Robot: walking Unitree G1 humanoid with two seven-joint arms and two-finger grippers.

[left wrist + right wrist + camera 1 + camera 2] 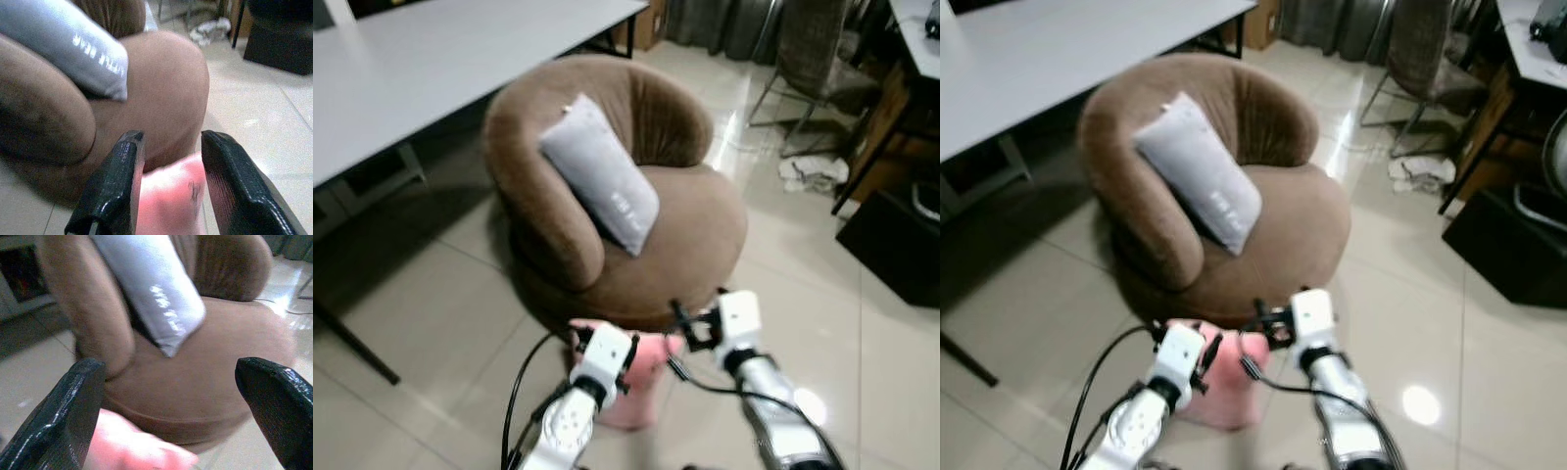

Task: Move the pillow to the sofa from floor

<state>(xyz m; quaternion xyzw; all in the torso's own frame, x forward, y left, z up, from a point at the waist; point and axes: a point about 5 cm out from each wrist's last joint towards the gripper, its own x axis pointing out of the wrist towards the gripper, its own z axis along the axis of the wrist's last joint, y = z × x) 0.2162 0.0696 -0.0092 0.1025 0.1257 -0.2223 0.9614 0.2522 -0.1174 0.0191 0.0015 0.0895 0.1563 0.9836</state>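
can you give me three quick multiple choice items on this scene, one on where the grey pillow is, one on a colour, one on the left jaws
1. Where does the grey pillow lie?
A. on the floor
B. on the brown sofa
C. on the table

2. What colour is the pillow between the grippers?
A. pink
B. blue
C. green

3. How do the left gripper's jaws stand?
A. shut empty
B. folded back
C. open and empty

Answers:
1 B, it leans against the sofa's backrest.
2 A, it shows pink in every view.
3 C, the left wrist view shows pink fabric beyond the open jaws.

Beyond both grippers, the brown round sofa's front seat lay bare, while a grey pillow leaned across its left armrest. The pink pillow lay beyond the left gripper's empty gap.
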